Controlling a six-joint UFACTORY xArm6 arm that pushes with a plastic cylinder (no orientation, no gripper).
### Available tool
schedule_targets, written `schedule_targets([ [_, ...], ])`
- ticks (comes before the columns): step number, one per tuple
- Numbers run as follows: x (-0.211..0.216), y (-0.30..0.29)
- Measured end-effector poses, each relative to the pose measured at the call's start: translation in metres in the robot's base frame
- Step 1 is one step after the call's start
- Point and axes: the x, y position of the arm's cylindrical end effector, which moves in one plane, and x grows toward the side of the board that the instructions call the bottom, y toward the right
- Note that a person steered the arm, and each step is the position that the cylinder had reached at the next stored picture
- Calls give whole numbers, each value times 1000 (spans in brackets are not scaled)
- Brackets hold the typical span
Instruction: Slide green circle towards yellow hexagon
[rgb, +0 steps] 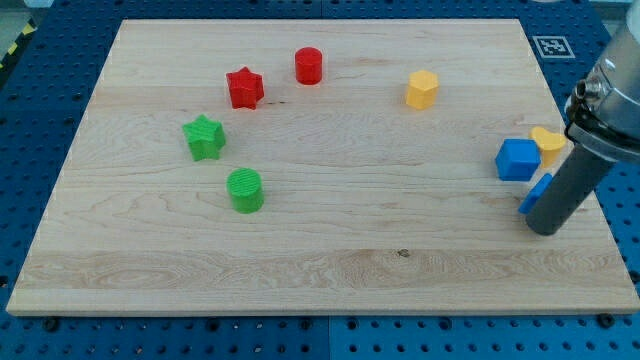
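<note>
The green circle (245, 190) sits on the wooden board at the view's lower left of centre. The yellow hexagon (422, 89) sits toward the view's upper right of centre, far from the green circle. My tip (543, 229) rests on the board near the view's right edge, far right of the green circle and below-right of the yellow hexagon. The rod partly hides a small blue block (534, 194) just left of it.
A green star (205, 137) lies up-left of the green circle. A red star (244, 88) and a red cylinder (309, 65) sit near the view's top. A blue cube (517, 159) and another yellow block (548, 143) stand by the rod at the right.
</note>
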Motion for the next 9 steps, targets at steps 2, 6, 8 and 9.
schedule_targets([
  [2, -23, -8],
  [6, 32, -364],
  [8, -22, -412],
  [9, -22, -393],
])
